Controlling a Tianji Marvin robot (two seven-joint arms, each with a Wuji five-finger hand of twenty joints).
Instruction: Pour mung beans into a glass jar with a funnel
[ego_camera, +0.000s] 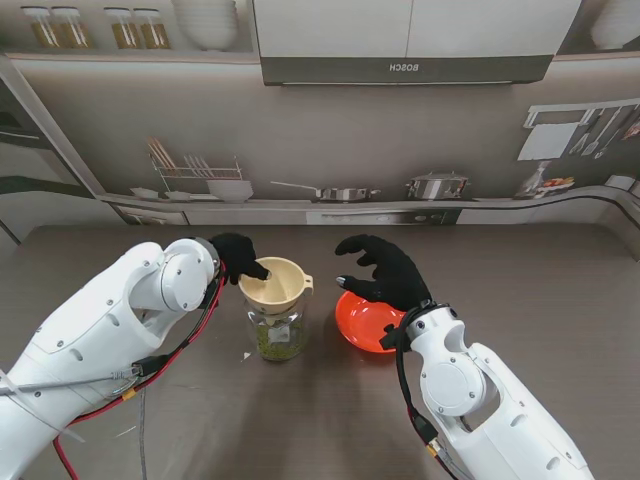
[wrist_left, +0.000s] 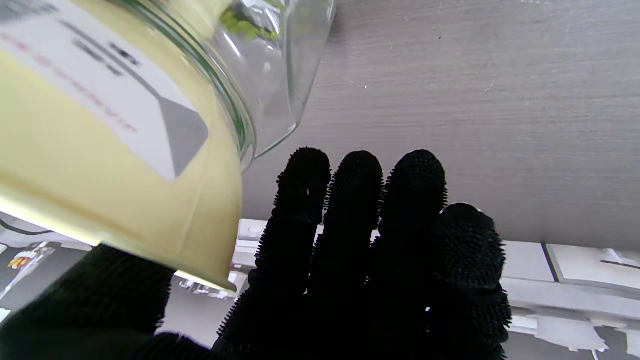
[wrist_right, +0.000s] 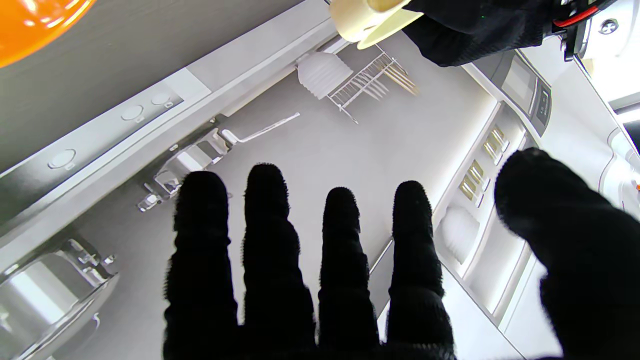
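Funnel (ego_camera: 273, 283) sits in jar (ego_camera: 277, 331) mid-bench, beans already inside. Light stiff plastic on slick, breakable glass: hold it by the rim. Left hand (ego_camera: 240, 258) pinches that rim, fingers (wrist_left: 350, 210) straight. Right hand (ego_camera: 385, 272) hovers spread, empty, over bowl (ego_camera: 362, 322).

A jar (ego_camera: 277, 333) stands near the middle of the table (ego_camera: 560, 290), with a funnel (ego_camera: 274, 284) seated in its mouth and beans (ego_camera: 279, 343) inside. Just right of it sits a bowl (ego_camera: 362, 322). The left hand (ego_camera: 240, 257) touches the funnel's left rim; the right hand (ego_camera: 385, 272) is over the bowl's far edge.
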